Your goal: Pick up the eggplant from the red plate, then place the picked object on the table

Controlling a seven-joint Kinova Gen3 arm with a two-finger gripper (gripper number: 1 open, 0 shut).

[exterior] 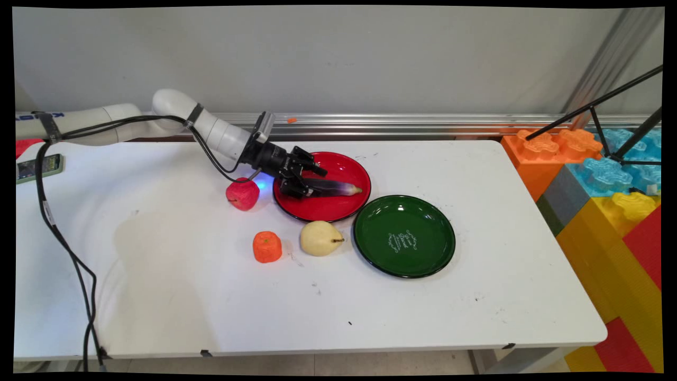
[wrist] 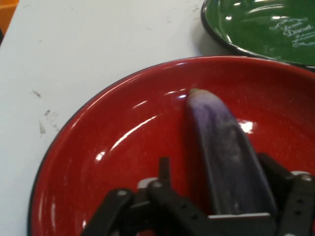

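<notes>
white tabletop (exterior: pixel 423 307) ran back to a pale wall, with big toy bricks (exterior: pixel 608 174) stacked off its right end. over the red plate (exterior: pixel 317 211) the gripper (exterior: pixel 312 182) lay low and slanted, its fingers standing apart on either side of a purple eggplant (exterior: pixel 336 188) that rested on the plate; the hand view showed the eggplant (wrist: pixel 226 147) between the black fingers (wrist: pixel 295 196), but whether they pressed it could not be told. judged from that, the moment sat at either a grasp or a release. the eggplant looked smooth and glossy, dark purple fading to a pale tip (wrist: pixel 194 92) pointing toward the green plate (exterior: pixel 404 264), which touched the red plate's (wrist: pixel 98 147) rim. a red apple (exterior: pixel 243 194) sat just left of the red plate, with an orange fruit (exterior: pixel 267 247) and a pale pear (exterior: pixel 320 238) nearer the front edge.
</notes>
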